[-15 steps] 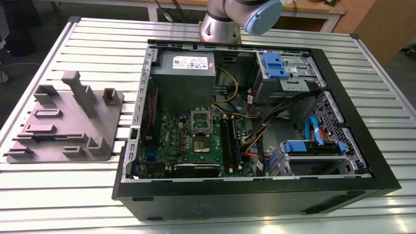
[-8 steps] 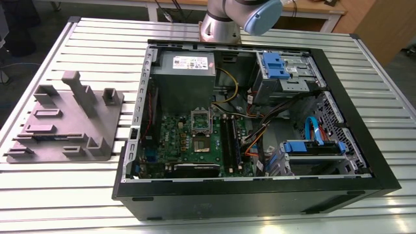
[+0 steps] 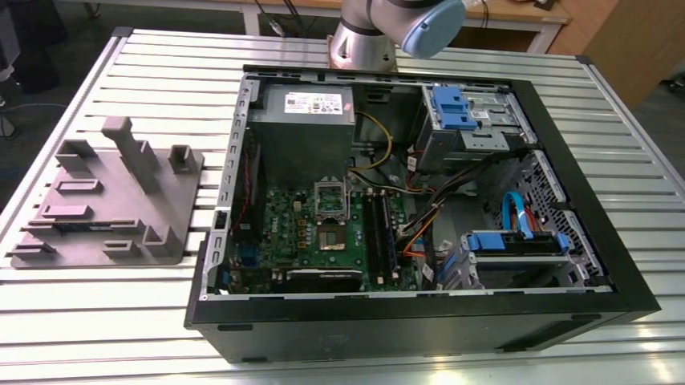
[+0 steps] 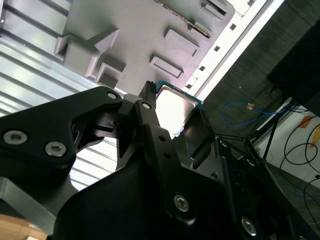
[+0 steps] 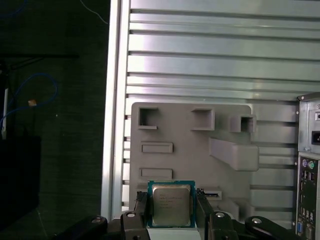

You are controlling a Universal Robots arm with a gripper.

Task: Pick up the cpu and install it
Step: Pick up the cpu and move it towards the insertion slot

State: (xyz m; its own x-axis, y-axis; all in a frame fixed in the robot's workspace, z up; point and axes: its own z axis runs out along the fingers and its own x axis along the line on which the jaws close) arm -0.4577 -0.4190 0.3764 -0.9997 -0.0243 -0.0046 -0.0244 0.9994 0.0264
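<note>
The cpu (image 5: 171, 204), a small square chip with a silvery top and green rim, sits between the two black fingers (image 5: 141, 210) of my gripper (image 5: 171, 212), which is shut on its edges. In the second wrist view the cpu (image 4: 174, 106) shows its bright metal face between the same fingers (image 4: 148, 107), the gripper (image 4: 175, 120) hanging well above the grey fixture plate (image 4: 145, 35). The first wrist view puts the fixture plate (image 5: 190, 150) far beneath the chip. In the exterior view the motherboard (image 3: 321, 241) lies in the open computer case (image 3: 428, 313), its socket (image 3: 327, 233) uncovered.
The fixture plate (image 3: 107, 200) with upright blocks lies on the slatted table (image 3: 96, 321) at the exterior view's left of the case. Black memory sticks (image 3: 380, 233), cables (image 3: 428, 216) and blue drive bays (image 3: 514, 245) crowd the case. The arm's base (image 3: 364, 40) stands behind it.
</note>
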